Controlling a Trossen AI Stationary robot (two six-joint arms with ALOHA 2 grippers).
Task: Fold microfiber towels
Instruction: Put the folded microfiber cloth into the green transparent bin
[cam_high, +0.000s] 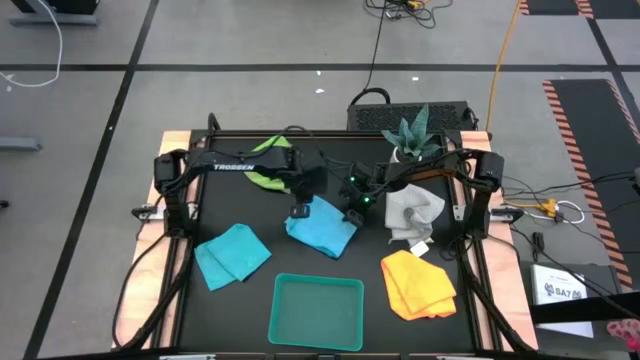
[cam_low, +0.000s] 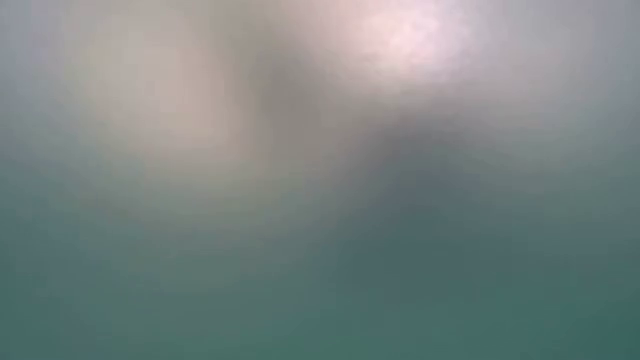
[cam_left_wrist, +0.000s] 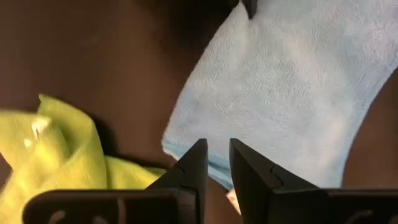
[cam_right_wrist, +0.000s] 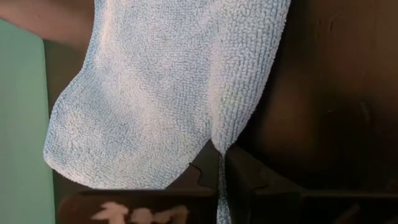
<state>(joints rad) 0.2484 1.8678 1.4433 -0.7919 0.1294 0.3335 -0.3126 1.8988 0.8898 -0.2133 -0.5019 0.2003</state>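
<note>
- A turquoise towel (cam_high: 232, 255) is lying flat near the table's (cam_high: 185, 300) left front, well apart from both grippers.
- A lime green towel (cam_high: 266, 178) is sitting bunched at the back, partly under the left arm; in the left wrist view it (cam_left_wrist: 56, 155) is showing just beside the middle towel's edge.
- The left gripper (cam_high: 299, 210) is hanging over the left edge of the middle turquoise towel (cam_high: 322, 227); its fingers (cam_left_wrist: 194, 163) are standing slightly parted above the towel, with nothing between them yet.
- The teal tray (cam_high: 317, 312) is sitting at the front centre.
- The right gripper (cam_high: 353, 214) is pinching the same towel's right edge, fingers clenched on the cloth (cam_right_wrist: 155, 93).
- A grey-white towel (cam_high: 412, 213) is lying crumpled at the right, with a yellow-orange towel (cam_high: 418, 284) in front of it.
</note>
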